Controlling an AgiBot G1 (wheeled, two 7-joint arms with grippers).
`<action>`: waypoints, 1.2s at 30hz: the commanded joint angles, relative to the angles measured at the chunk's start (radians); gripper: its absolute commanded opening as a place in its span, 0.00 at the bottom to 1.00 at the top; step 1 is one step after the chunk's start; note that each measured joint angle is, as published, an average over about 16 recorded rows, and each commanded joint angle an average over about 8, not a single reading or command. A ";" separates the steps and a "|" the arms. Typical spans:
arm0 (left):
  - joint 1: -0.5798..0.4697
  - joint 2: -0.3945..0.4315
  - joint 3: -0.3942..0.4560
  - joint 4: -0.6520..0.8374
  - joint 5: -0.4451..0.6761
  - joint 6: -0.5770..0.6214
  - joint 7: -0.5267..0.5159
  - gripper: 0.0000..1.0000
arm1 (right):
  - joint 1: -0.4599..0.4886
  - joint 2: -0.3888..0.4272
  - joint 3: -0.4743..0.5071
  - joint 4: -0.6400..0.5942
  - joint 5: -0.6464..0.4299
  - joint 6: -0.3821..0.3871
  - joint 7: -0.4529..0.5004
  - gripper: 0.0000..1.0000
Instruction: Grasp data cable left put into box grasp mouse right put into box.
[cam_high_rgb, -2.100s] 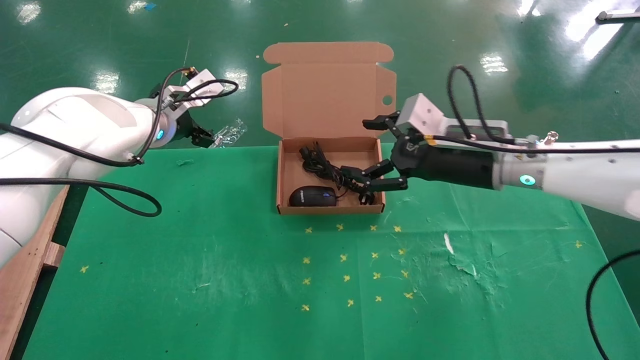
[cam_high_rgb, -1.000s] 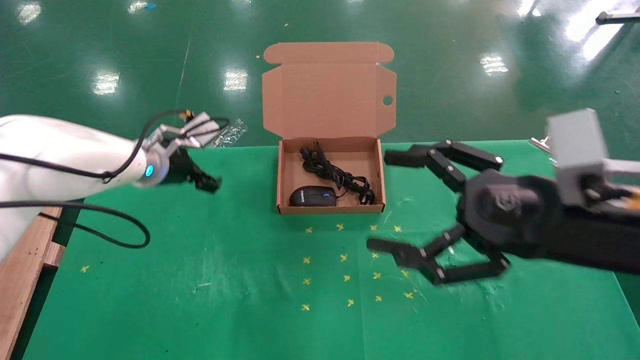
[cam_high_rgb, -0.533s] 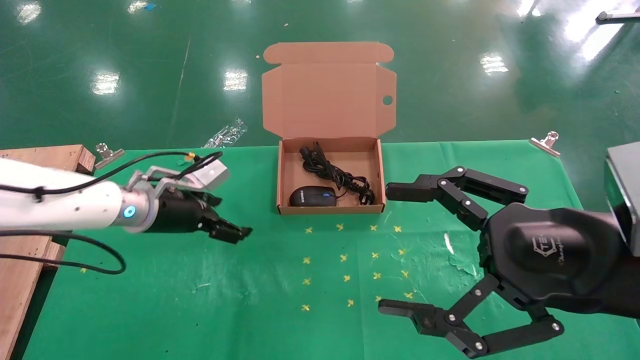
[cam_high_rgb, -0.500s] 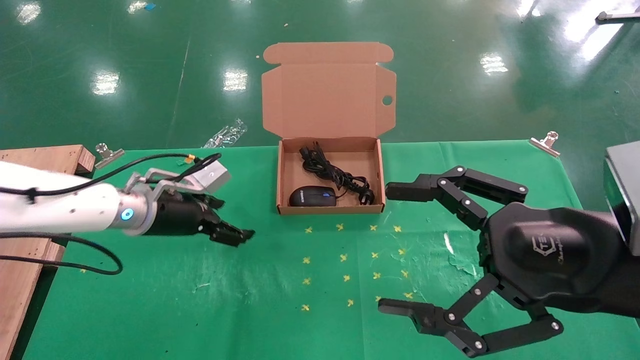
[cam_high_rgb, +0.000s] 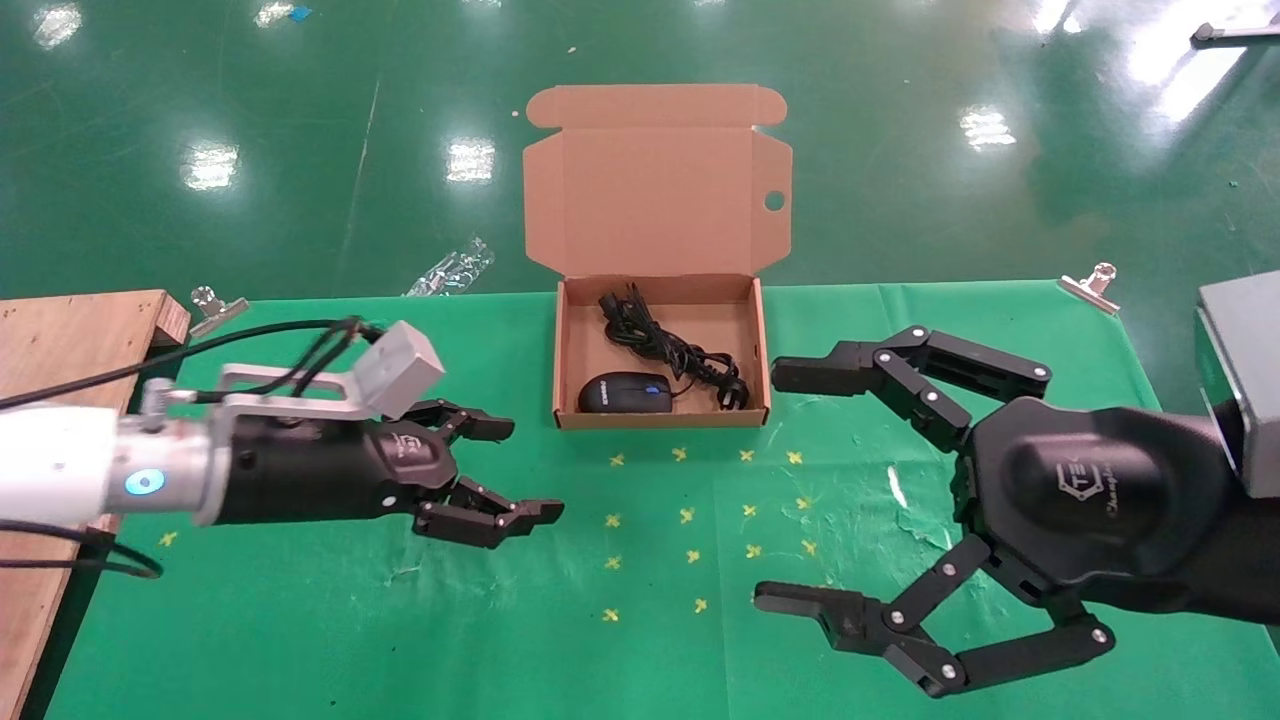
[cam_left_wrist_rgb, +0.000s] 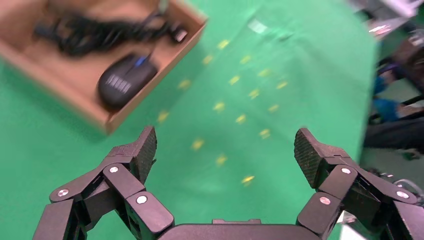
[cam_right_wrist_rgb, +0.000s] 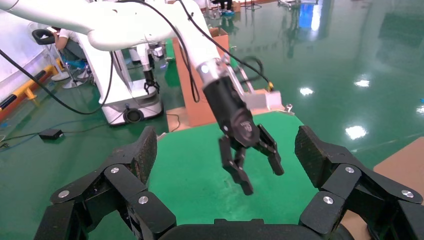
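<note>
The brown cardboard box (cam_high_rgb: 562, 355) stands open at the table's far middle, lid up. The coiled black data cable (cam_high_rgb: 660, 345) lies in it, its plug at the near right corner. The black mouse (cam_high_rgb: 626, 393) lies in the box's near left corner; it also shows in the left wrist view (cam_left_wrist_rgb: 126, 81), as do the cable (cam_left_wrist_rgb: 95, 35) and box (cam_left_wrist_rgb: 60, 82). My left gripper (cam_high_rgb: 524, 470) is open and empty, well above the cloth left of the box's front. My right gripper (cam_high_rgb: 790, 487) is open and empty, right of the box. The right wrist view shows the left gripper (cam_right_wrist_rgb: 260, 172).
A green cloth (cam_high_rgb: 400, 620) with yellow cross marks covers the table. Metal clips (cam_high_rgb: 1090, 283) hold its far corners. A wooden board (cam_high_rgb: 60, 340) lies at the left edge. A clear wrapper (cam_high_rgb: 450, 268) lies on the floor beyond the table.
The right gripper has drawn back from the box toward me and to the right, leaving cable and mouse inside. The left arm has swung in over the cloth, and its jaws have stayed open.
</note>
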 joint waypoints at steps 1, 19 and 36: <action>0.020 -0.020 -0.030 -0.016 -0.063 0.024 0.042 1.00 | 0.000 0.000 0.000 0.000 0.000 0.000 0.000 1.00; 0.189 -0.189 -0.288 -0.154 -0.603 0.230 0.398 1.00 | 0.000 0.001 -0.001 0.000 0.001 0.000 -0.001 1.00; 0.201 -0.201 -0.305 -0.164 -0.642 0.244 0.418 1.00 | 0.000 0.001 -0.001 0.000 0.001 0.001 -0.001 1.00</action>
